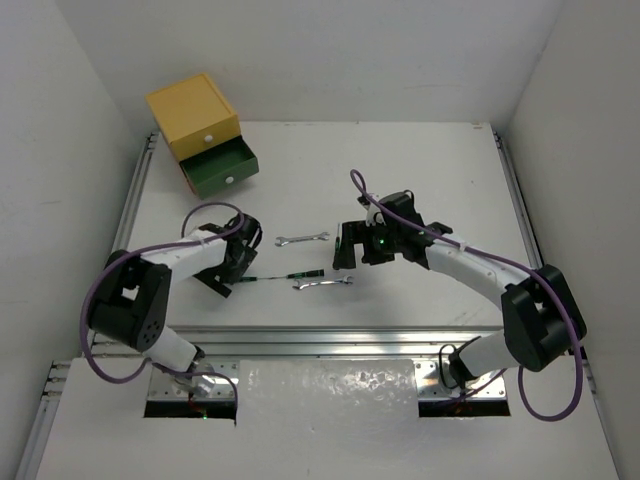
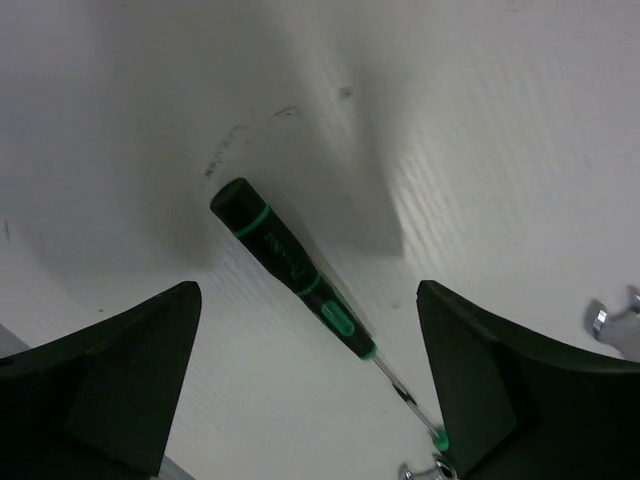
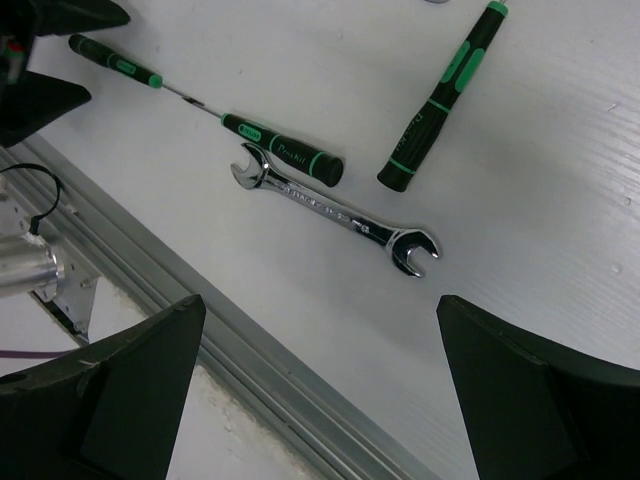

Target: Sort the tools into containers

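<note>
A black-and-green screwdriver (image 2: 290,265) lies on the white table, and my left gripper (image 2: 308,295) hangs open over it with one finger on each side. Its shaft runs to a second black-and-green handle (image 3: 283,160). A silver wrench (image 3: 335,210) lies beside that handle, and a third screwdriver (image 3: 445,95) lies further off. My right gripper (image 3: 320,300) is open and holds nothing, with the wrench ahead of it. From above, the left gripper (image 1: 228,270) and the right gripper (image 1: 345,255) flank the near wrench (image 1: 322,284) and a second wrench (image 1: 302,238). The yellow container (image 1: 190,110) sits over the green drawer (image 1: 222,170), which is pulled out.
An aluminium rail (image 3: 200,310) runs along the table's front edge just under the right gripper. White walls close in the table on the left, back and right. Purple cables (image 1: 215,225) loop off both arms.
</note>
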You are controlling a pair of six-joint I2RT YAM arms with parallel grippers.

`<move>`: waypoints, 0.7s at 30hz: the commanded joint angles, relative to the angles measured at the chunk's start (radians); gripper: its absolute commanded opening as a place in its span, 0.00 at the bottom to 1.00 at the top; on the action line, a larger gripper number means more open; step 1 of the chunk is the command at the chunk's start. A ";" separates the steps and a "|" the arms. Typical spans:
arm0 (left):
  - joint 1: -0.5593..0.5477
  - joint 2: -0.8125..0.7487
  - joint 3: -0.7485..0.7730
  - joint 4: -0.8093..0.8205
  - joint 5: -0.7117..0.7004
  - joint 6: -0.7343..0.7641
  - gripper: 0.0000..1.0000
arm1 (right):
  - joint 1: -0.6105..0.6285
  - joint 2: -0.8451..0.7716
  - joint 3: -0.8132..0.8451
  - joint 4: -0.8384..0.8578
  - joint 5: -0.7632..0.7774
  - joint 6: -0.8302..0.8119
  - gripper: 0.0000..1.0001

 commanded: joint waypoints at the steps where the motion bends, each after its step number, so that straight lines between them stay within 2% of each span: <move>1: -0.004 0.049 -0.003 0.021 -0.028 -0.050 0.83 | -0.001 -0.016 -0.002 0.049 -0.038 0.000 0.99; 4: -0.004 0.095 -0.002 0.028 -0.048 -0.064 0.68 | -0.001 -0.024 -0.009 0.057 -0.047 0.003 0.99; 9: -0.004 0.171 0.000 0.063 -0.031 -0.052 0.55 | -0.001 -0.033 -0.011 0.055 -0.046 -0.006 0.99; 10: -0.004 0.176 0.000 0.068 -0.031 -0.050 0.39 | -0.001 -0.036 -0.012 0.055 -0.046 -0.006 0.99; 12: -0.004 0.172 -0.003 0.082 -0.019 -0.038 0.26 | -0.001 -0.037 -0.012 0.053 -0.044 -0.010 0.99; 13: -0.004 0.165 -0.005 0.091 -0.016 -0.038 0.16 | -0.001 -0.040 -0.012 0.052 -0.044 -0.010 0.99; 19: -0.003 0.069 0.037 0.117 -0.037 -0.001 0.02 | -0.001 -0.040 -0.011 0.050 -0.038 -0.021 0.99; 21: -0.003 0.021 0.060 0.129 -0.034 0.025 0.00 | -0.001 -0.042 -0.008 0.041 -0.037 -0.030 0.99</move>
